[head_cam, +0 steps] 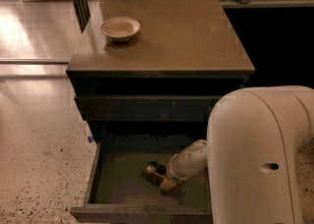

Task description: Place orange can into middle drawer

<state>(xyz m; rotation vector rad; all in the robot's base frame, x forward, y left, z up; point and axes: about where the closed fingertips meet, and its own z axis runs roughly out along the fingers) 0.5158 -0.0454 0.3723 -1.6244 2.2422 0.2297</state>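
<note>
Broadly, setting: a dark brown cabinet with a flat tan top surface stood on a pale speckled floor.
Top surface: a small beige round bowl sat upright near its back left corner.
Upper drawer: a dark drawer front was shut, just under the top surface.
Middle drawer: the wide, shallow dark grey drawer box with the olive-brown floor was pulled out towards the camera, below the shut front.
Orange can: the small shiny orange-gold drink can with dark mottling was inside the middle drawer, low on its floor. It was roughly midway across and nearer the front wall than the back. Whether it lay flat or tilted could not be told.
Arm: a slim off-white forearm reached down and left into the drawer from a large rounded white housing, which filled the lower right of the view and hid the drawer's right part.
Pincer: the tan-tipped pincer was down inside the drawer, right against the can's right side.
Pincer state: it could not be told whether it was gripping the can or apart from it.
</note>
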